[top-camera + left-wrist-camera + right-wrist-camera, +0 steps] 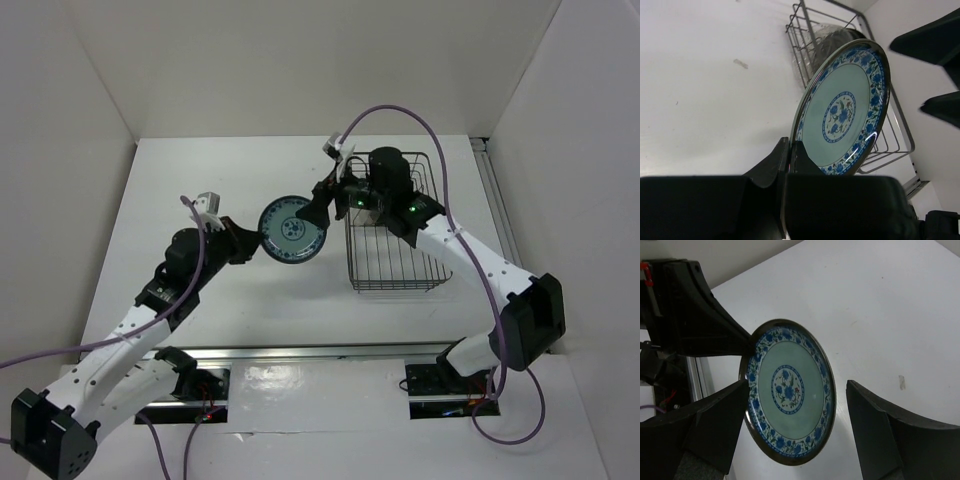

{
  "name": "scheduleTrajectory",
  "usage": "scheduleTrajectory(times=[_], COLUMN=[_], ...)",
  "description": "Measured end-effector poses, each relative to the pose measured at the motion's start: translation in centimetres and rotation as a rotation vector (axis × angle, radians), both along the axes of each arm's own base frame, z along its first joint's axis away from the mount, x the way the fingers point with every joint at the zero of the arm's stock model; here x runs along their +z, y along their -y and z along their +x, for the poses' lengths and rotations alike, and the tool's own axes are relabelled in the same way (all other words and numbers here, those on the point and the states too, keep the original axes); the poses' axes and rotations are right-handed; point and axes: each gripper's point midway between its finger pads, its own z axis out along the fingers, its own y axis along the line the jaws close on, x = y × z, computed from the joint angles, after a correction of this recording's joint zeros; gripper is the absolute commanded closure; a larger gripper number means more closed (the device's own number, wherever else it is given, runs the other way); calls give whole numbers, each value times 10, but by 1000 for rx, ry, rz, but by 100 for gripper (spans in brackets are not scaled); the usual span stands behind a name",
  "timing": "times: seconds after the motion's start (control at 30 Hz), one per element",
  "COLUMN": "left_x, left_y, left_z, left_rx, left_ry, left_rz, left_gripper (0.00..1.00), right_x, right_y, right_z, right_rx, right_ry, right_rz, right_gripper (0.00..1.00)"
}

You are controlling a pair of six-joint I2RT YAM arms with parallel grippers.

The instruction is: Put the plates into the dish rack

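A teal plate with a blue floral pattern [291,230] hangs on edge above the table, left of the dish rack [400,287]. My left gripper [258,240] is shut on its lower left rim [789,150]. In the left wrist view the plate [845,105] faces the camera, with the wire rack [900,145] behind it. A dark plate [842,36] stands in the rack's far end. My right gripper [318,205] is open at the plate's right side. In the right wrist view its fingers [720,420] stand wide on either side of the plate [787,390].
White walls enclose the table on the left, back and right. Purple cables [480,270] loop over both arms. A metal rail [320,352] runs along the near edge. A small mark [740,63] lies on the white table left of the rack.
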Motion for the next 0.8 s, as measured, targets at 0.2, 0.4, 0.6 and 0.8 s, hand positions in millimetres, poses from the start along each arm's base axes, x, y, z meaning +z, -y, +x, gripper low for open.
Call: scheduleTrajectory(times=[0.2, 0.4, 0.6, 0.8], left_x=[22, 24, 23, 15], left_y=[3, 3, -1, -3], left_z=[0, 0, 0, 8], left_rx=[-21, -22, -14, 9], left_ry=[84, 90, 92, 42], left_rz=[-26, -29, -15, 9], left_gripper=[100, 100, 100, 65], right_x=[-16, -31, -26, -23], right_y=[-6, -4, -5, -3], right_z=[-4, -2, -4, 1], right_rx=[16, 12, 29, -5], right_ry=[-16, -31, -40, -41], right_rz=[-48, -93, -78, -78], right_gripper=[28, 59, 100, 100])
